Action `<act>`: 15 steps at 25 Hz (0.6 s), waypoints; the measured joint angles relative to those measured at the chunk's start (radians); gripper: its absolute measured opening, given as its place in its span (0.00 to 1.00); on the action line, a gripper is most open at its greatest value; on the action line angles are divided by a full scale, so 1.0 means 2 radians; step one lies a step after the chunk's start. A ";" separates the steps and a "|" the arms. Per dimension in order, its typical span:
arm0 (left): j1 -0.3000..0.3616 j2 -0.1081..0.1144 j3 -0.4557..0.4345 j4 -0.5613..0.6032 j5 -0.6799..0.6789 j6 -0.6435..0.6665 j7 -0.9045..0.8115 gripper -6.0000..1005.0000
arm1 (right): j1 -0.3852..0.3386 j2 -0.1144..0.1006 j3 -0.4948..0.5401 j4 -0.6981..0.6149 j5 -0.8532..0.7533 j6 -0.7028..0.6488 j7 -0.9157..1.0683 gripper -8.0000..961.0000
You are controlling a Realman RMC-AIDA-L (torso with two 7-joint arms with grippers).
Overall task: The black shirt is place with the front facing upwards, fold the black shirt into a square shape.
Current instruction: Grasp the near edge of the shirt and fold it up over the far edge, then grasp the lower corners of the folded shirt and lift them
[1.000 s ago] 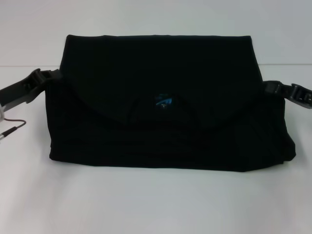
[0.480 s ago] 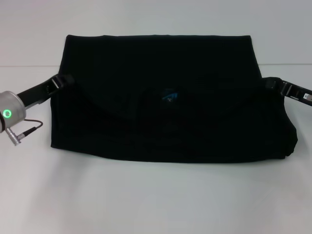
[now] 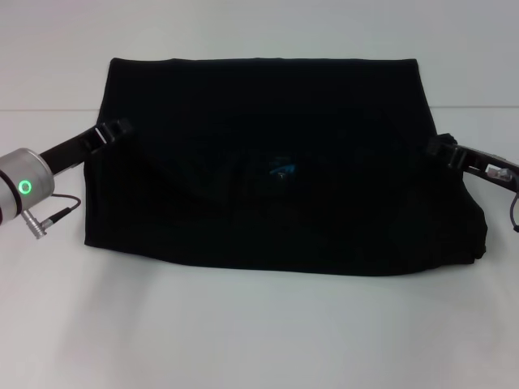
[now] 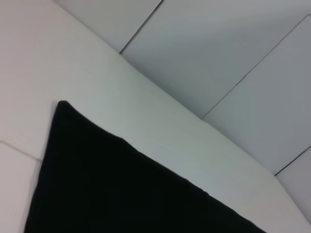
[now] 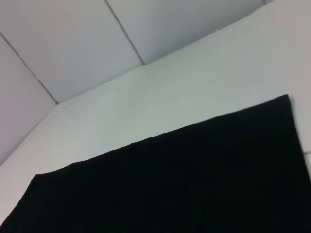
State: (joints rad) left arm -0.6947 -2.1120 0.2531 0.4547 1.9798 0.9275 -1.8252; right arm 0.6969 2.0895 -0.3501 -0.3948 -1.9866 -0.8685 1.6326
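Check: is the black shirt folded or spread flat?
Folded: the black shirt is a wide band, its neck label mid-cloth.

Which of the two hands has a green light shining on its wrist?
The left hand, at the left edge of the black shirt. A green ring glows on its silver wrist. The right hand, at the opposite edge, shows no such light.

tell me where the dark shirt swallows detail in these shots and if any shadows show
Head view: the shirt reads as a near-flat black mass, its folds barely traceable, only the blue label standing out; a soft shadow lies on the table along its near edge. Both wrist views: the shirt is pure black with no texture at all.
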 joint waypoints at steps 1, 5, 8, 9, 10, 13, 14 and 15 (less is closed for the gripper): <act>0.000 0.000 0.000 0.000 -0.002 0.000 0.001 0.05 | 0.000 0.000 0.000 0.002 0.004 -0.002 -0.007 0.09; 0.003 -0.001 -0.001 0.001 -0.006 0.002 0.001 0.13 | -0.007 -0.001 0.000 0.005 0.016 -0.011 -0.013 0.22; 0.010 0.003 -0.002 0.001 -0.011 0.011 -0.002 0.25 | -0.016 -0.003 0.004 0.002 0.019 -0.022 -0.010 0.36; 0.014 0.005 -0.002 0.001 -0.011 0.017 -0.004 0.28 | -0.020 -0.004 0.005 0.001 0.019 -0.029 -0.010 0.41; 0.017 0.007 -0.002 0.001 -0.011 0.022 -0.007 0.31 | -0.024 -0.006 0.005 0.000 0.021 -0.034 -0.009 0.45; 0.030 0.016 -0.001 0.001 -0.011 0.043 -0.028 0.41 | -0.036 -0.009 0.006 -0.001 0.027 -0.048 -0.005 0.57; 0.034 0.020 0.000 0.001 -0.011 0.054 -0.035 0.45 | -0.040 -0.010 0.006 -0.001 0.030 -0.053 -0.005 0.62; 0.039 0.025 0.001 0.001 -0.011 0.064 -0.041 0.49 | -0.047 -0.010 0.005 -0.002 0.034 -0.065 -0.010 0.66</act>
State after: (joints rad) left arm -0.6174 -2.0628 0.2541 0.4573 1.9585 1.0553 -1.9080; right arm 0.6038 2.0688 -0.3393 -0.3985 -1.9190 -0.9993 1.6121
